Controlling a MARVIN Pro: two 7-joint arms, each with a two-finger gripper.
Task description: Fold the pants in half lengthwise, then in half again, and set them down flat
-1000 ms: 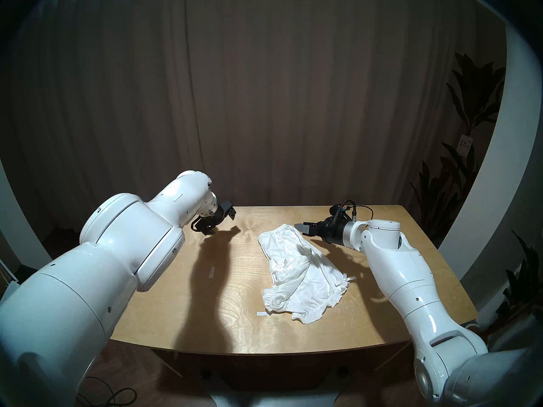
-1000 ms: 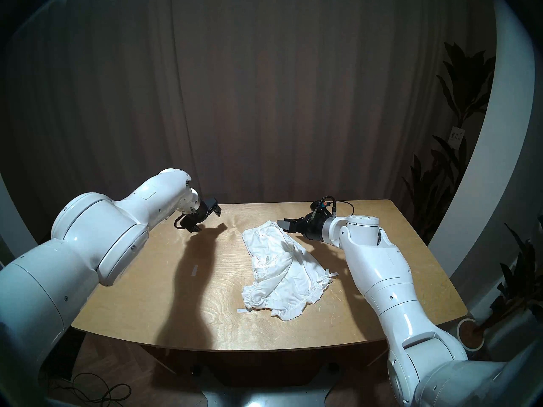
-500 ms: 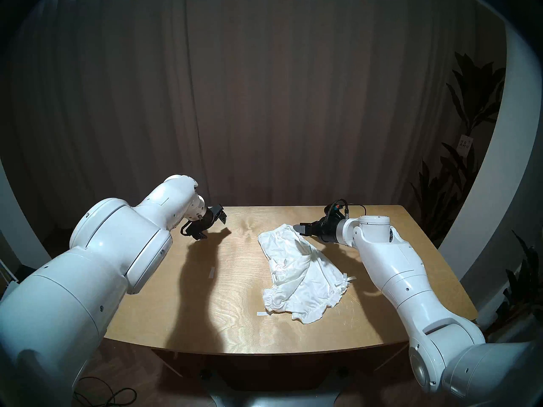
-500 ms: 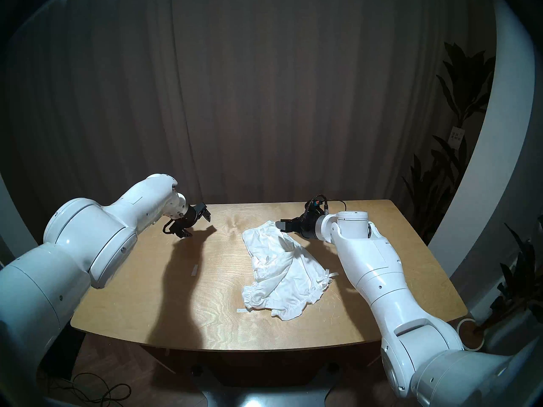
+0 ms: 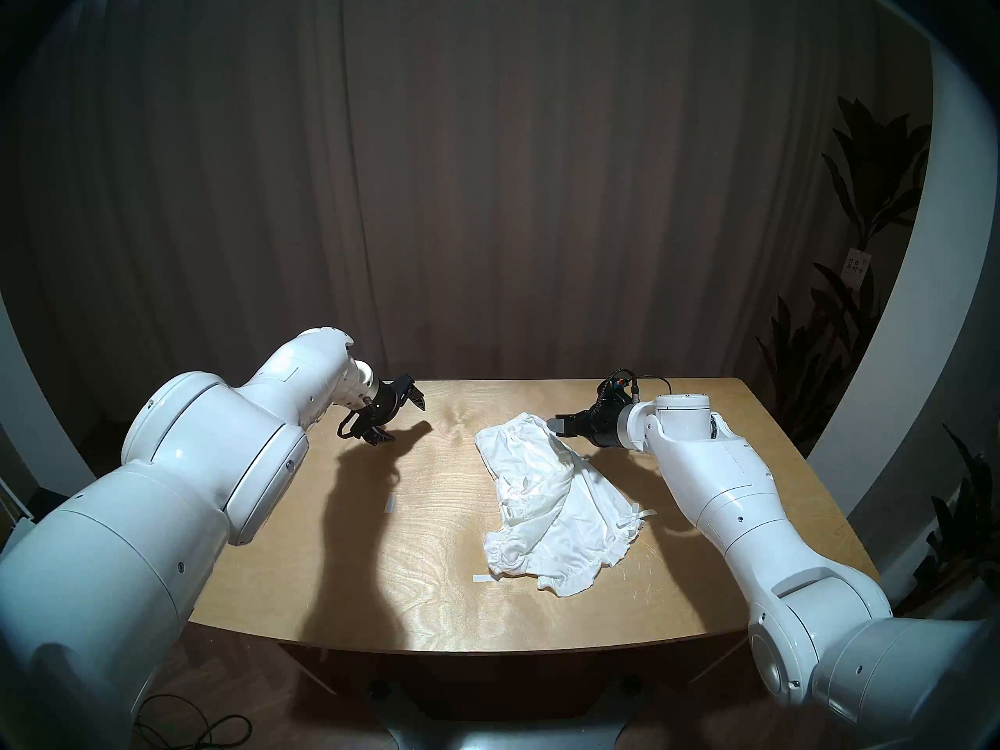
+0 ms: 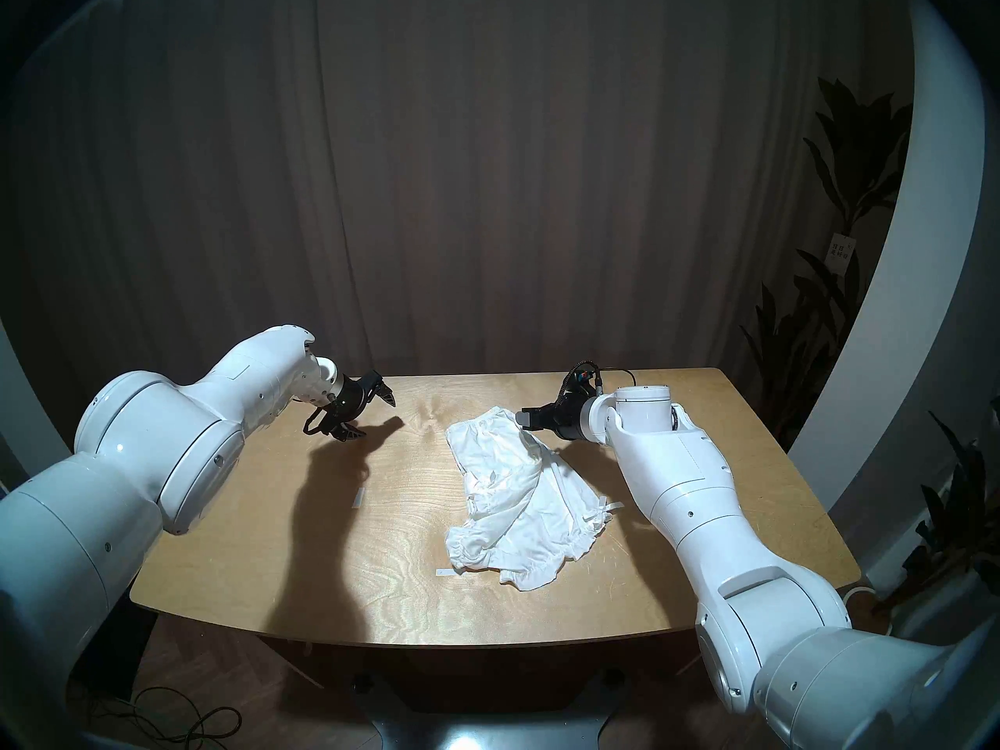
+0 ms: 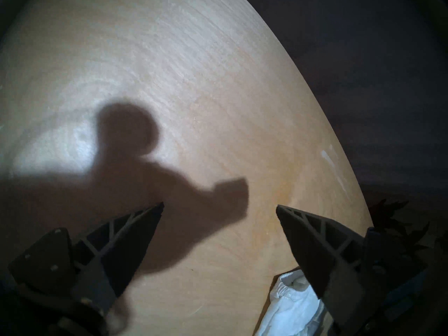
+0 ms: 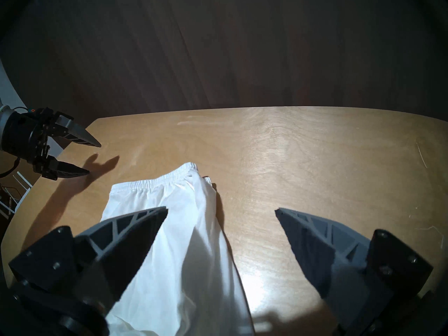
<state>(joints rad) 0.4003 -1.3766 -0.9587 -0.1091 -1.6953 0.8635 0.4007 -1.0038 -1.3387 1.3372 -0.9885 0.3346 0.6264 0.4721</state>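
The white pants [image 5: 552,511] lie crumpled on the wooden table [image 5: 433,597], right of centre, with the gathered waistband at the far end and the ruffled hems towards me. A ribbon tie [image 5: 645,513] sticks out on the right. My right gripper [image 5: 557,425] is open and empty, just above the far right corner of the waistband. In the right wrist view the pants [image 8: 174,231] lie under its left finger, and the gripper [image 8: 221,210] holds nothing. My left gripper [image 5: 400,420] is open and empty over bare table at the far left, well apart from the pants [image 7: 291,304].
Two small white tape strips lie on the table, one left of the pants [image 5: 389,502] and one at their near edge [image 5: 481,577]. A curtain hangs behind the table. A plant [image 5: 866,278] stands at the right. My left arm's shadow crosses the table's left part.
My left gripper has drawn back a little to the left and turned. My right arm has shifted, its gripper staying by the waistband. The raised fold of cloth under it is unchanged.
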